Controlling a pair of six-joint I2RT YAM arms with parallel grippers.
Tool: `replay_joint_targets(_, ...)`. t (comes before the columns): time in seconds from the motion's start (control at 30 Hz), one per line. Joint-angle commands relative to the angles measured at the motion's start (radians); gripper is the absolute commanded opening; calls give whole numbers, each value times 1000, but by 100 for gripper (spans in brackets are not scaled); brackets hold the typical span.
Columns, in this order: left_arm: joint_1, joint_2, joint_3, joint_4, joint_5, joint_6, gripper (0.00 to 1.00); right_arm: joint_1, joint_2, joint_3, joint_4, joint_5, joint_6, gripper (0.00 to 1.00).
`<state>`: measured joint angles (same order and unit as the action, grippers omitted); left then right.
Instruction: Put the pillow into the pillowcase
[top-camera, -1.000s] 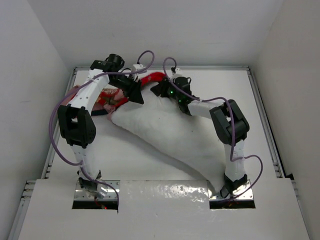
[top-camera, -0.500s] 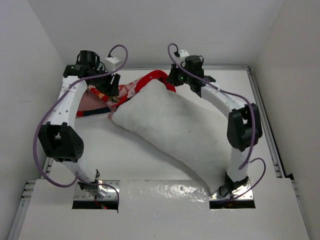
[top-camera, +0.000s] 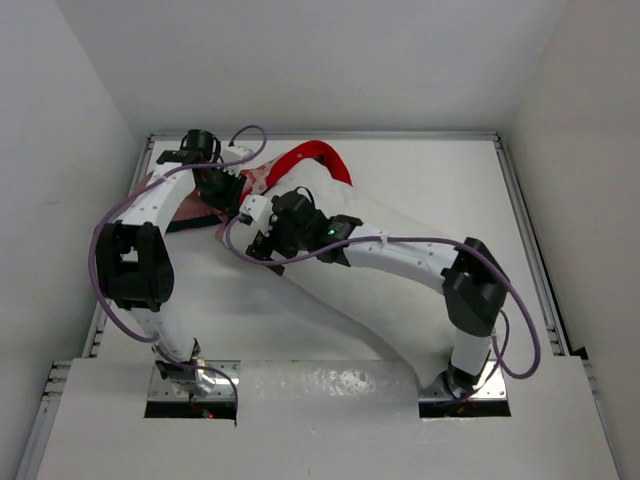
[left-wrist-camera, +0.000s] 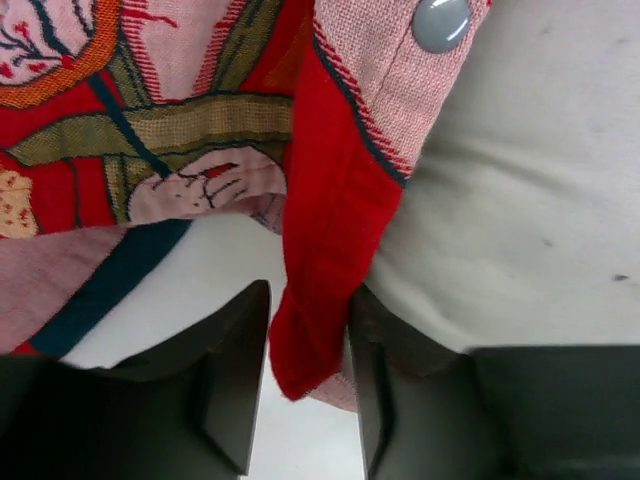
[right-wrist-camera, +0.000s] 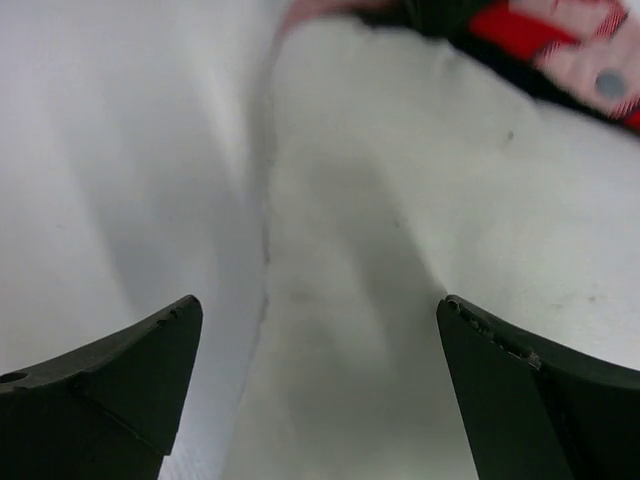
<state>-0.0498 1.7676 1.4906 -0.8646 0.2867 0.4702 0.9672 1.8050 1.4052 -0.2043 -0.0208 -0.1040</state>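
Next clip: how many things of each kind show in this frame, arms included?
Pillow: 1
Pillowcase: 1
Robot arms: 2
Total: 4

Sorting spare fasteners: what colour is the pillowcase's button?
Grey; the button on the pillowcase shows best in the left wrist view.

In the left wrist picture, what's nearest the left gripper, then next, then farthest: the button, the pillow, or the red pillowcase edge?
1. pillowcase edge, between the left gripper jaws.
2. pillow, just to the right.
3. button, up top.
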Motion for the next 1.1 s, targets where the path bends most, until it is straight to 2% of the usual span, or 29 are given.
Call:
replay_joint_targets(0.0,1,-39,-19,87,-50,-5,34,-35,91,41,20,194,-11,99)
replay_joint_targets(0.03,1,-46,-29,96,-50,-1,22,-36,111,58,20,208,12,99)
replay_joint_targets(0.13,2,-65,-43,90,-41,16,0,-35,175,80,23,269,49,98)
replay_joint_targets(0.17,4,-72,-33,81,-11,24,0,-35,188,83,16,277,56,94)
replay_joint_targets(0.23,16,-86,-12,27,25,34,0,-38,226,89,11,285,61,64)
replay_joint_targets(0.33,50,-121,71,-95,123,77,0,-57,289,151,-4,279,84,0)
replay_joint_targets(0.4,50,-151,131,-169,152,106,0,-116,310,219,-29,227,157,0)
replay_joint_targets(0.43,50,-184,141,-188,149,120,0,-145,312,259,-12,143,259,0)
replay_joint_targets(0.53,50,-233,149,-237,150,131,0,-251,274,249,164,61,476,0)
replay_joint_targets(0.57,50,-240,151,-249,164,142,0,-274,243,230,292,73,504,0)
replay_joint_targets(0.63,50,-258,151,-272,169,156,0,-282,225,195,437,152,530,0)
replay_joint_targets(0.83,-25,-307,148,-240,167,139,0,-285,234,222,558,182,604,0)
replay_joint_targets(0.93,-53,-312,160,-238,177,149,0,-282,234,228,588,185,654,0)
replay_joint_targets(1.07,-128,-323,119,-150,250,156,0,-236,255,271,586,202,642,0)
